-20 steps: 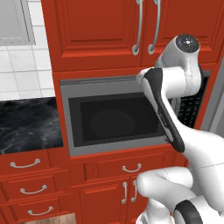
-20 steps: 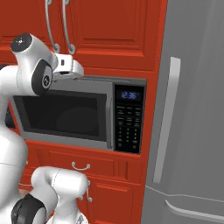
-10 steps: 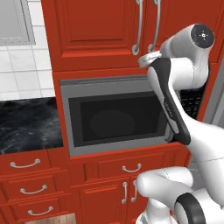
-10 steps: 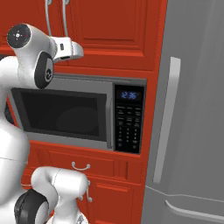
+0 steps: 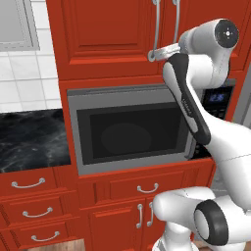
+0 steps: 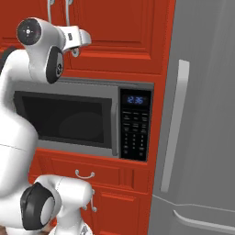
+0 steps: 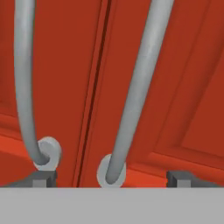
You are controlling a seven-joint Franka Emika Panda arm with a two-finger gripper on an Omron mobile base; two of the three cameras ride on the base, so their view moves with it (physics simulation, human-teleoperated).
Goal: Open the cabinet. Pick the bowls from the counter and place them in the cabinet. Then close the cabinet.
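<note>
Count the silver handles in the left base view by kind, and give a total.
Long curved handles on the cabinet: 2
Short drawer handles: 4
Short upright door handles: 2
Total: 8

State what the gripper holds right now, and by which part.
Nothing is held. The gripper is open at the foot of the cabinet's two handles, its fingertips apart, closed on neither.

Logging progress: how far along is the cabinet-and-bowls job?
Nothing is done: the cabinet doors are shut, their seam closed in the hand view. In hand: the gripper sits at the foot of the right handle, jaws open. Opening, moving the bowls, and closing remain.
</note>
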